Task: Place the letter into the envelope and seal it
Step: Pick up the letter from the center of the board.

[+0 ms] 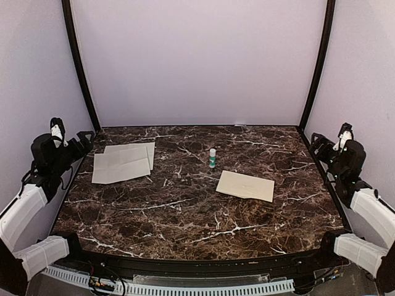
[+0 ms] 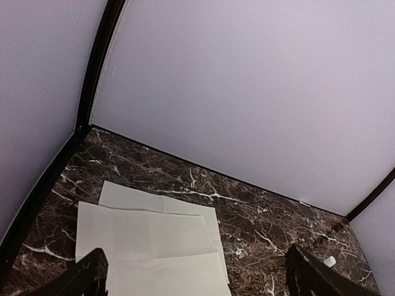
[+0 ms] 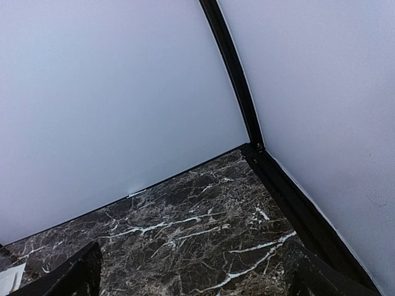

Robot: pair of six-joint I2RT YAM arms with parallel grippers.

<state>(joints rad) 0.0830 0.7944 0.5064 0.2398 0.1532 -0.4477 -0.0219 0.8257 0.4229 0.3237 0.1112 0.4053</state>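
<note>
At the table's [image 1: 185,216] side edges, we hang with jaws wide open, holding nothing.
We see the left gripper [image 2: 200,280] at 9 o'clock and the right gripper [image 3: 197,274] at 3. The letter [image 1: 120,168] lies flat at 10 near the left edge, the envelope [image 1: 245,185] just right of centre, a glue stick [image 1: 212,158] upright between them, with open marble toward 6.

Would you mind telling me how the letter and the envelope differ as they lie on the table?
The letter is whiter; the envelope is cream-beige. The letter shows fold creases; the envelope looks smooth. The letter lies at the far left; the envelope lies right of centre. Both lie flat, untouched.
</note>
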